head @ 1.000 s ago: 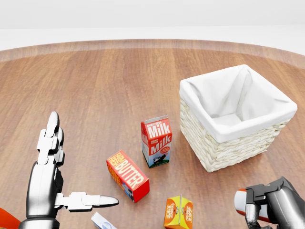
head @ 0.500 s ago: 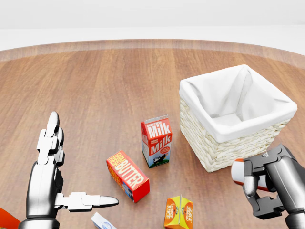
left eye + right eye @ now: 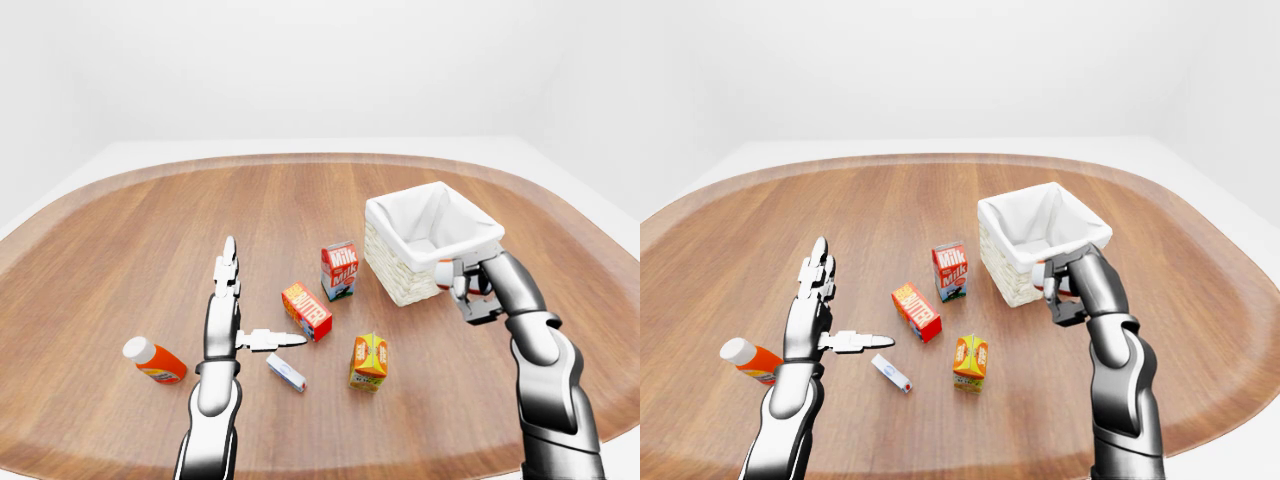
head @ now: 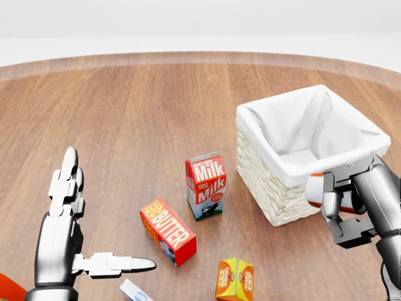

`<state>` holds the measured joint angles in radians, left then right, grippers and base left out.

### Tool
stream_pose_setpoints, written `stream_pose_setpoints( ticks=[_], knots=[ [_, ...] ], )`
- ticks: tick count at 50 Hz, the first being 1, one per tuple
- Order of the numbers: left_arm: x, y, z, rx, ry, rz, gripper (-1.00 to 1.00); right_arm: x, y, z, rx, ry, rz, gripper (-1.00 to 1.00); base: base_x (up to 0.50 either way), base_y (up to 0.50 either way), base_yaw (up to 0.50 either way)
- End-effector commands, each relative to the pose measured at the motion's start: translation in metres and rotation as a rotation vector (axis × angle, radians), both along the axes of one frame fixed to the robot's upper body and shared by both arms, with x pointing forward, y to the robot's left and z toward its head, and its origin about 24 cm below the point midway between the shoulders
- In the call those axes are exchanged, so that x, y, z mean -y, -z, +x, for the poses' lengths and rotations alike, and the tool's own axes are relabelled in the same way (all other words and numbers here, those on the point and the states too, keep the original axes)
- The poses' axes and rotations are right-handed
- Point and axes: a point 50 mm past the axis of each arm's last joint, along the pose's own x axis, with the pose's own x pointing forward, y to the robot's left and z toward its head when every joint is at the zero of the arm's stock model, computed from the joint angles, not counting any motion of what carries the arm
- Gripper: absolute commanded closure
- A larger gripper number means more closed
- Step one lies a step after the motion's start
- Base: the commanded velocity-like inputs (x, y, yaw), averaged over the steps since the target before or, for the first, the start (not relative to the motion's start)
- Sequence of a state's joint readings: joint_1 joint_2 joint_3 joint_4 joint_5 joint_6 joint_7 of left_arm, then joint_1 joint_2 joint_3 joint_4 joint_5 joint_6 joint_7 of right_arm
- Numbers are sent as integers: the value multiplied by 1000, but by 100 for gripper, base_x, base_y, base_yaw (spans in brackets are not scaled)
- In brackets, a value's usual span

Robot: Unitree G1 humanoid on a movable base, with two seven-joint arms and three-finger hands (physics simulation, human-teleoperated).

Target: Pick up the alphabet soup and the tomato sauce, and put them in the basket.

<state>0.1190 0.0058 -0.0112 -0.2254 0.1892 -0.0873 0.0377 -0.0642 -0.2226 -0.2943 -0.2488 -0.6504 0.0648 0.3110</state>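
Observation:
My right hand (image 4: 343,204) is shut on a red and white can (image 4: 314,190); its label is hidden by the fingers. It holds the can above the table, just off the white-lined wicker basket's (image 4: 276,197) lower right wall, below rim height. The basket's inside looks empty. My left hand (image 4: 100,219) is open and empty, fingers spread, at the lower left of the head view. In the left-eye view the can (image 3: 445,274) shows beside the basket (image 3: 395,275). No second can shows.
A milk carton (image 4: 205,186) stands left of the basket. A red butter box (image 4: 167,230), an orange juice carton (image 4: 235,279) and a small white box (image 4: 135,291) lie lower down. An orange bottle with a white cap (image 3: 155,361) lies far left.
My right hand has risen with the can from the bottom right corner of the head view to beside the basket's lower right wall. The left hand has not moved.

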Motion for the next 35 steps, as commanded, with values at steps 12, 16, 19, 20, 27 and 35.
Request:
stream_pose_setpoints(
  ticks=[12, 16, 19, 20, 27, 35],
  knots=[
    [-1, 3, 1, -14, -2, 4, -100, -4, -35, 32, 102, -39, -18, 100, 0, 0, 0],
    [-1, 4, 1, -15, -2, 4, -100, -7, -40, 35, 110, -67, -7, 100, 0, 0, 0],
    [-1, 4, 1, -16, -2, 4, -100, -7, -40, 42, 109, -63, -4, 100, 0, 0, 0],
    [0, 3, 1, -15, -2, 4, -100, -7, -41, 44, 111, -65, -3, 100, 0, 0, 0],
    [0, 4, 1, -15, -2, 5, -100, -7, -49, 58, 121, -68, 1, 100, 0, 0, 0],
    [0, 4, 2, -15, -2, 3, -100, -6, -51, 81, 100, -52, 20, 100, 0, 0, 0]
  ],
)
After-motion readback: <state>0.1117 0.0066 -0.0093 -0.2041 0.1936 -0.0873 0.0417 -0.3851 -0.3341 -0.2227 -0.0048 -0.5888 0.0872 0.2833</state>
